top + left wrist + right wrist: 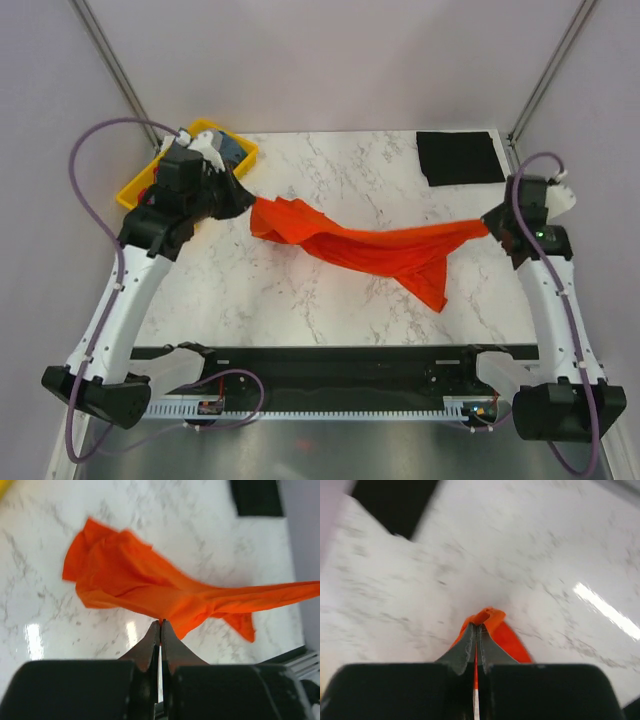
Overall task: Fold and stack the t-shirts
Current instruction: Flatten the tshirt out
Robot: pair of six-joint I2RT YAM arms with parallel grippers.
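The left claw (160, 624) is pressed together on an edge of the bright orange soft cloth t-shirt (135, 585), its two dark fingers meeting with a sliver of orange between them. The right claw (478, 626) is clamped the same way, pinching a small bunched fold of the same shirt.

From above, the shirt is drawn out between the two claws across the middle of the white marble-patterned surface (340, 170). It is crumpled at its left end, and a loose flap sags toward the near right.

The top view shows the yellow plastic tray (130, 192) at the far left corner, partly under the left arm (130, 290). The left wrist view catches only a yellow sliver of it.

The black square folded cloth (460, 157) lies flat at the far right corner, well apart from the orange shirt. The left wrist view shows its near part, and the right wrist view shows a blurred corner.
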